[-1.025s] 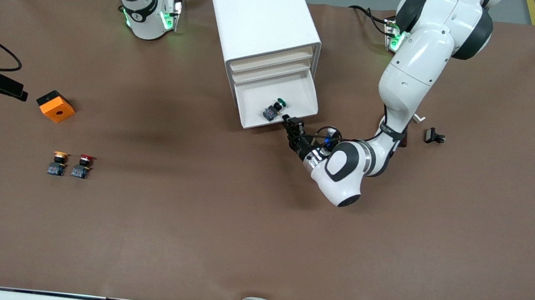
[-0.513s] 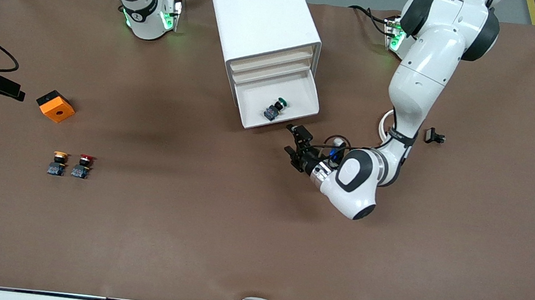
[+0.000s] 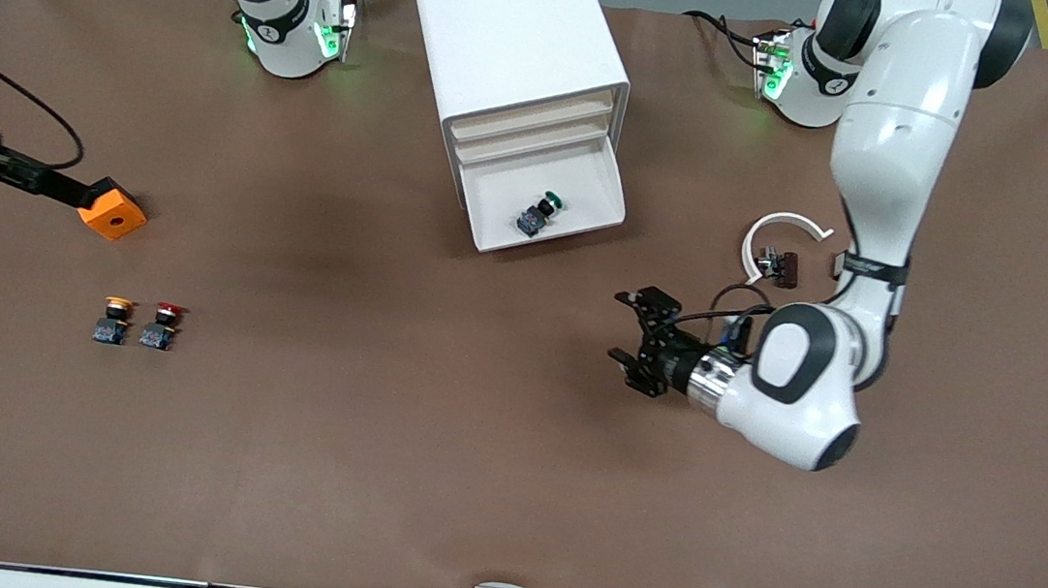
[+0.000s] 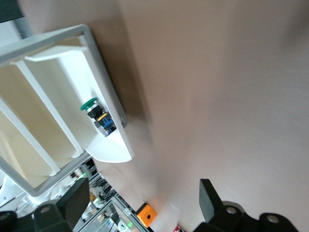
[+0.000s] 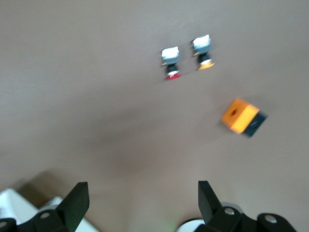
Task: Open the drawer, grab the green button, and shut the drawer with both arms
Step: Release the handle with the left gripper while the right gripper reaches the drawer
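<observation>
The white cabinet (image 3: 517,40) stands mid-table toward the robots' bases. Its bottom drawer (image 3: 585,179) is pulled out and stays open. The green-capped button (image 3: 542,211) lies on its side inside the drawer, also in the left wrist view (image 4: 99,116) on the drawer floor (image 4: 58,96). My left gripper (image 3: 625,338) (image 4: 143,189) is open and holds nothing, raised over bare table, well clear of the drawer's front. My right gripper (image 3: 68,185) (image 5: 142,192) is open and holds nothing, up over the right arm's end of the table beside an orange box.
The orange box (image 3: 112,209) (image 5: 240,116) sits toward the right arm's end. A red-capped button (image 3: 163,324) and a yellow-capped one (image 3: 112,319) stand side by side nearer the front camera. A white ring piece (image 3: 779,225) and small dark parts (image 3: 780,265) lie by the left arm.
My left gripper let go of the drawer's front, opened wide and drew back over the table toward the front camera. The right arm swung its gripper closer to the orange box. The drawer stayed open.
</observation>
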